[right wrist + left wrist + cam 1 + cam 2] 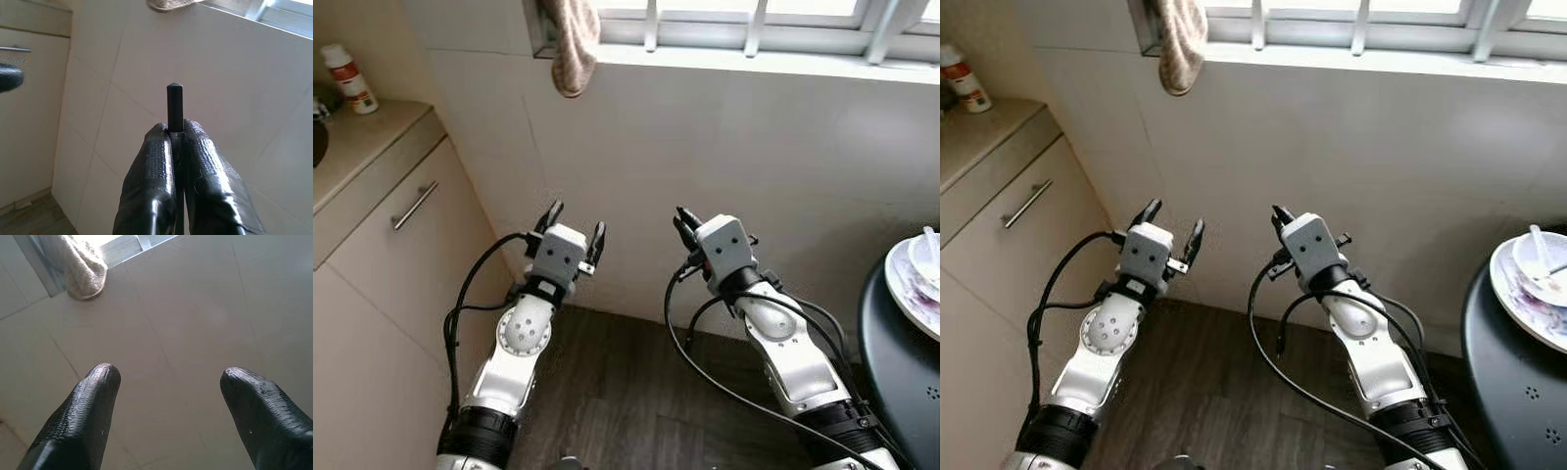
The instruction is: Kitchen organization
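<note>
Plates [908,284] stacked at right frame edge look fragile, best gripped by the rim; left gripper [576,229] spread, right gripper [174,134] clamped on a thin black rod [174,105].

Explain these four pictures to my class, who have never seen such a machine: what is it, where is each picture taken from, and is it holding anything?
It is a walking humanoid robot in a kitchen. The two wide pictures come from cameras in its head, looking down at its silver arms. The left gripper is open and holds nothing. The right gripper is shut on a thin black rod; what the rod is I cannot tell. The close pictures come from wrist cameras looking along the black fingers. A cloth hangs at the window, a bottle stands on the counter, and plates sit on a dark table.
</note>
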### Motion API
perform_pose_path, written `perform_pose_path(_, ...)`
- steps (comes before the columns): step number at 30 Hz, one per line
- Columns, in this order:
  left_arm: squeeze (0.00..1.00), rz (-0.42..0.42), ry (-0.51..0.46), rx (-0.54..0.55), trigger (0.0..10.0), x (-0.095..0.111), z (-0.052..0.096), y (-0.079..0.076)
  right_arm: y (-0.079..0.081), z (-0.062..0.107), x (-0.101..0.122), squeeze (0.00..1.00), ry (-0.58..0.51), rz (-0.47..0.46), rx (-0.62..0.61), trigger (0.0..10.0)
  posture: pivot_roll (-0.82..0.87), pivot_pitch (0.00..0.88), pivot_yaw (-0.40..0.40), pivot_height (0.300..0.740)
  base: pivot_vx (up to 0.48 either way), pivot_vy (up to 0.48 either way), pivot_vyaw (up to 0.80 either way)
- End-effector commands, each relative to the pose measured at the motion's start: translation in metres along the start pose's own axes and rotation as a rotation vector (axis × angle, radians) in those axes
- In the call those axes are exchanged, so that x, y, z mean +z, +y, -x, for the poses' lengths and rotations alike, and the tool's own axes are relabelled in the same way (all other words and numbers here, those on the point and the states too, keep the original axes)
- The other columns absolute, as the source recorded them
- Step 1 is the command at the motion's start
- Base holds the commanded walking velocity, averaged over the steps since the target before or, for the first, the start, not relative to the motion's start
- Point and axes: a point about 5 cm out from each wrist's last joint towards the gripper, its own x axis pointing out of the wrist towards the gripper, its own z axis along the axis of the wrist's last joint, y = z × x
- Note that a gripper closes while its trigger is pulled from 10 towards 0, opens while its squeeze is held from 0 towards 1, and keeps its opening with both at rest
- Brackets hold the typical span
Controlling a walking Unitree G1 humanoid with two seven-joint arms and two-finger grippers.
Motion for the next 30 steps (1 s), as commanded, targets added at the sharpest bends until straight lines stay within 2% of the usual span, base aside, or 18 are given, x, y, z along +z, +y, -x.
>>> perform_pose_path(1, 0.00, -0.037, 0.015, -0.009, 10.0, 0.003, 0.007, 0.005, 0.003, 0.000, -0.001, 0.00, -0.007, 0.029, 0.008, 10.0, -0.07, 0.000, 0.029, 0.740, 0.000, 0.000, 0.80)
perform_pose_path(4, 0.00, -0.044, 0.032, -0.011, 10.0, 0.004, 0.015, 0.007, 0.003, 0.000, -0.001, 0.00, -0.012, 0.043, 0.009, 10.0, -0.07, 0.000, 0.034, 0.740, 0.000, 0.000, 0.80)
perform_pose_path(6, 0.00, -0.033, 0.043, -0.007, 10.0, 0.007, 0.030, 0.008, 0.003, 0.000, 0.000, 0.00, -0.019, 0.058, 0.010, 10.0, -0.06, 0.000, 0.036, 0.740, 0.000, 0.000, 0.80)
perform_pose_path(7, 0.00, -0.025, 0.065, -0.002, 10.0, 0.008, 0.044, 0.006, 0.003, 0.000, 0.000, 0.00, -0.024, 0.064, 0.007, 10.0, -0.05, 0.000, 0.035, 0.740, 0.000, 0.000, 0.80)
perform_pose_path(9, 0.00, -0.022, 0.072, 0.001, 10.0, 0.008, 0.047, 0.006, 0.003, 0.000, 0.000, 0.00, -0.025, 0.064, 0.006, 10.0, -0.04, 0.000, 0.033, 0.740, 0.000, 0.000, 0.80)
perform_pose_path(11, 0.00, -0.006, 0.128, 0.048, 10.0, -0.002, 0.054, 0.005, 0.004, -0.003, 0.001, 0.00, -0.038, 0.085, 0.000, 10.0, -0.04, 0.000, 0.029, 0.740, 0.000, 0.000, 0.80)
perform_pose_path(17, 0.00, 0.014, 0.139, 0.090, 10.0, 0.003, 0.047, 0.006, 0.002, -0.005, 0.006, 0.00, -0.069, 0.121, -0.014, 10.0, -0.04, 0.000, 0.024, 0.740, 0.000, 0.000, 0.80)
perform_pose_path(23, 0.00, 0.013, 0.145, 0.101, 10.0, 0.004, 0.048, 0.010, -0.001, -0.007, 0.008, 0.00, -0.089, 0.141, -0.041, 10.0, -0.04, 0.000, 0.027, 0.740, 0.000, 0.000, 0.80)
perform_pose_path(30, 0.00, 0.018, 0.148, 0.098, 10.0, 0.003, 0.046, 0.010, 0.004, -0.007, 0.006, 0.00, -0.083, 0.105, -0.038, 10.0, -0.04, 0.001, 0.027, 0.740, 0.000, 0.000, 0.80)
